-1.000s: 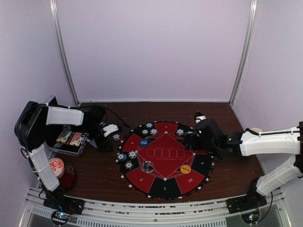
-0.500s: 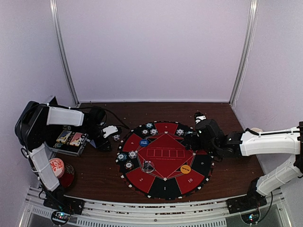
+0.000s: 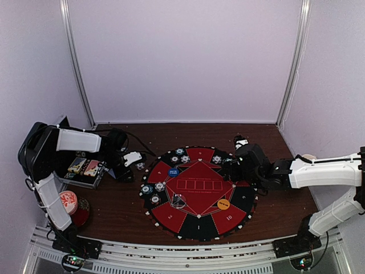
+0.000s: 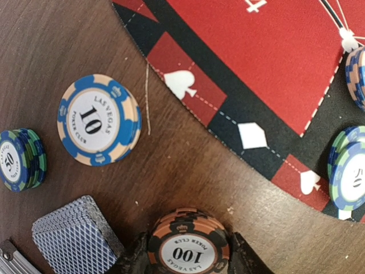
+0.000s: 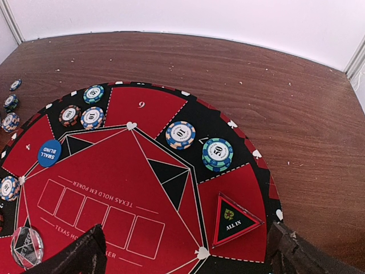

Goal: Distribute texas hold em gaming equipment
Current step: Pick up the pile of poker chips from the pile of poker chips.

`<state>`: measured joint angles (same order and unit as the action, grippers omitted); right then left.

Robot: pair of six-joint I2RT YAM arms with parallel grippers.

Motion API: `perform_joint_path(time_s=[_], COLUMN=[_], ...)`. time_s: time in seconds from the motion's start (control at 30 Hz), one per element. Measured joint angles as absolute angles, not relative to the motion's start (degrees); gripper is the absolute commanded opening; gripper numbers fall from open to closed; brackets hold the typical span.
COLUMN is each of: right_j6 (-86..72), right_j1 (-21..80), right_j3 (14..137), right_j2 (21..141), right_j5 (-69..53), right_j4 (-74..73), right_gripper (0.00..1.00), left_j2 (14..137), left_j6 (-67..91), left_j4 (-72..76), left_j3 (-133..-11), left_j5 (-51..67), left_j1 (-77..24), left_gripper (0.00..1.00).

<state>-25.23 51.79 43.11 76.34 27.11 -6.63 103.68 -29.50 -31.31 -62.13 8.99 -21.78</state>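
Note:
My left gripper (image 4: 188, 260) is shut on a stack of orange-and-black "100" chips (image 4: 188, 245) that rests on the wood just off the mat's left edge; in the top view this gripper (image 3: 136, 164) is left of the mat. Beside it lie a blue "10" chip stack (image 4: 98, 120), a "50" stack (image 4: 21, 158) and a grey-blue-backed card deck (image 4: 74, 240). My right gripper (image 5: 188, 264) is wide open and empty above the mat's right part, near a "10" chip (image 5: 181, 135) and a "50" stack (image 5: 217, 154). The blue button (image 3: 173, 172) and orange button (image 3: 223, 204) lie on the mat.
The round red-and-black mat (image 3: 199, 217) carries more chip stacks on its left segments (image 3: 154, 189) and far segments (image 3: 180, 152), a clear disc (image 3: 179, 200) and an "ALL IN" triangle (image 5: 235, 220). A black box (image 3: 85, 168) and a red-and-white patterned disc (image 3: 68, 200) sit at the far left.
My left gripper has shifted very slightly toward the near edge. The right arm has not moved.

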Motion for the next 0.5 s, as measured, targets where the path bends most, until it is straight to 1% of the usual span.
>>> perform_joint_path(time_s=[0.1, 0.13, 0.27, 0.5], right_j6=[-25.2, -25.2, -25.2, -25.2], right_j1=[51.8, 51.8, 51.9, 52.1], right_j3=[43.1, 43.1, 43.1, 43.1], right_j2=[76.4, 76.4, 76.5, 76.6], right_j5=[27.1, 27.1, 27.1, 27.1], right_j4=[-6.6, -6.6, -6.6, -6.6], right_gripper=[1.0, 1.0, 1.0, 1.0], left_j2=[103.9, 103.9, 103.9, 103.9], left_j6=[-29.5, -29.5, -29.5, -29.6], left_j4=[-31.1, -31.0, -31.0, -30.9], left_j3=[-62.1, -62.1, -62.1, -62.2], left_j5=[8.9, 8.8, 8.8, 8.8], left_j1=[-21.8, -21.8, -21.8, -21.8], left_gripper=[0.44, 0.42, 0.29, 0.11])
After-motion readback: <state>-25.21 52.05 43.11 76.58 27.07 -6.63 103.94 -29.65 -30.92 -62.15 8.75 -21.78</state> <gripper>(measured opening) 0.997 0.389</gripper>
